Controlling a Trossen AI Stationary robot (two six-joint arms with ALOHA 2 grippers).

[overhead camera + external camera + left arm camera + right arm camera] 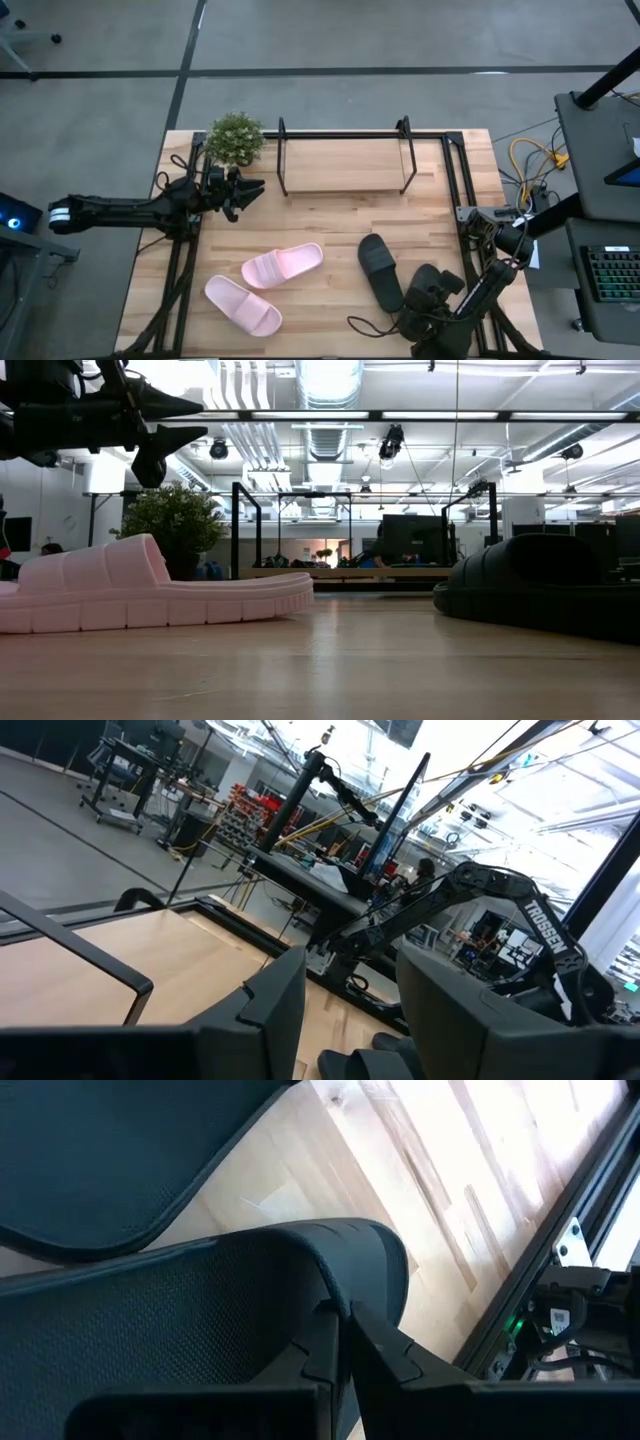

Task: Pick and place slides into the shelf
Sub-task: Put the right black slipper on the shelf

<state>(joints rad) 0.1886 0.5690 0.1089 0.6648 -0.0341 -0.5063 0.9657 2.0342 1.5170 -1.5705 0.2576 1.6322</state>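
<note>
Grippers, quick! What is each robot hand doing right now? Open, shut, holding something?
Left gripper: open, empty, up in the air near the plant.
Right gripper: shut on the strap of a black slide.

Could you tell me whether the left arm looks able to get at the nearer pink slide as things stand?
Probably yes. The left tool hangs open and empty in front of the plant, and only bare tabletop lies between it and the pink slide. The right tool is shut on the black slide well off to the side.
</note>
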